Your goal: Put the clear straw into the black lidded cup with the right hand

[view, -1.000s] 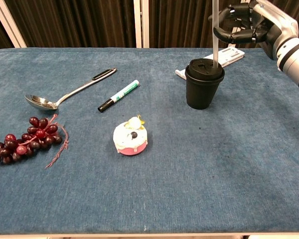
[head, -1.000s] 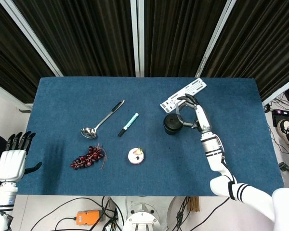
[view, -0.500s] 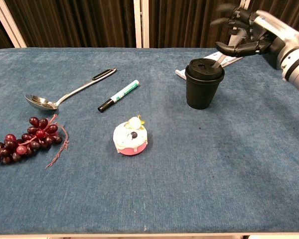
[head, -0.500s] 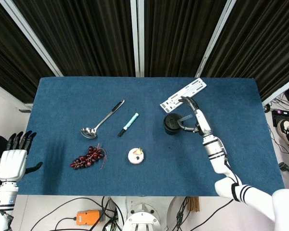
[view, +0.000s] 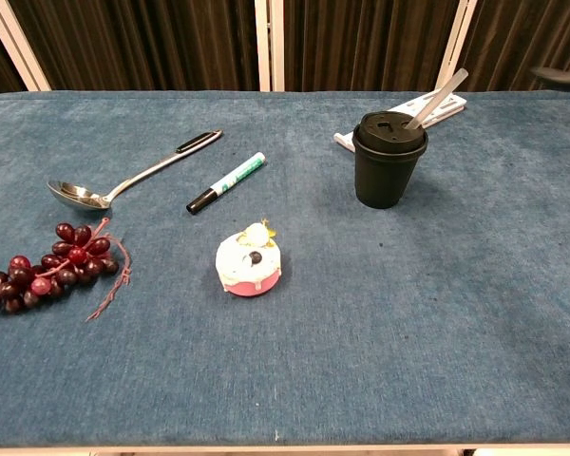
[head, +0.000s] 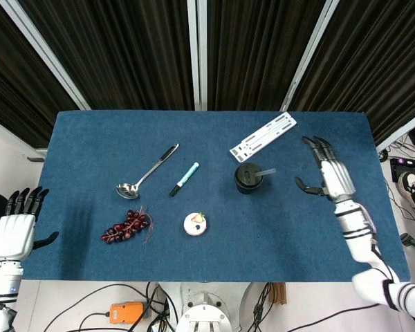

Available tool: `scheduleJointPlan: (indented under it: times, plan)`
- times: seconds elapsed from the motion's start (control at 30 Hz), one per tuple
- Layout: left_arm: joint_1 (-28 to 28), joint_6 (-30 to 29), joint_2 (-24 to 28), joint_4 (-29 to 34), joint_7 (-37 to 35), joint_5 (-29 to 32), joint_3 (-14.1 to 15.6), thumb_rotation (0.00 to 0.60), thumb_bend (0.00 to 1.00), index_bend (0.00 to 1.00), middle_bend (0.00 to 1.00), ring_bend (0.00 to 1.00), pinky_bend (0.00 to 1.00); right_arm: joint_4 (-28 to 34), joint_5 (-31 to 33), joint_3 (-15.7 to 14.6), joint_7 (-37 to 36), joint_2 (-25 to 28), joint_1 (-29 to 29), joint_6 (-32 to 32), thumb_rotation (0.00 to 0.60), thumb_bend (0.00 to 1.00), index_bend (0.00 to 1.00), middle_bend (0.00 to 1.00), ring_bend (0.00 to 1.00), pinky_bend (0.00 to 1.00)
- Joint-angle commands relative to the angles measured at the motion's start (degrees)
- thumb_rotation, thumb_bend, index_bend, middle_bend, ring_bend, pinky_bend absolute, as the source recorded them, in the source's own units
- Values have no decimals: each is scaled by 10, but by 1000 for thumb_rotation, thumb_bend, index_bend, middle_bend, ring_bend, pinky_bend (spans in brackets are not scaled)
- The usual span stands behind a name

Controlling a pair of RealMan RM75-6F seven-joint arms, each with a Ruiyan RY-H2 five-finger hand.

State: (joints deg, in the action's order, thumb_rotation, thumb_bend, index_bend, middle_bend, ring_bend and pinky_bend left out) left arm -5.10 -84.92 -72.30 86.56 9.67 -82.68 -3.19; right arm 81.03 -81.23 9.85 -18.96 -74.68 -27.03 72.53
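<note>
The straw (view: 435,99) stands tilted in the lid of the black cup (view: 389,160), leaning away from the marker (view: 227,181). The right robot hand (head: 326,176) hangs beside the cup, fingers spread and empty. The loosely seated straw could tip out, or a careless brush could topple the cup.

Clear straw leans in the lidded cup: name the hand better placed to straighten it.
Right. The right hand hangs open just beside the black lidded cup and clear straw; the left hand sits off the table's left edge.
</note>
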Motion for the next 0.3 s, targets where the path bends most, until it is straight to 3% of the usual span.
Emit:
scheduleJointPlan:
  times: [0.03,0.3]
  plan:
    - [0,-2,0,-1,-1,-1,-1,600,80,88,87,22,0,132,41,-48,102,127,92,35,600,425,51,143,0,0]
    - [1,-7,2,2,-3,-4,-2,600,80,89,87,22,0,148,34,-81,68,155,173,94,600,426,43,127,0,0]
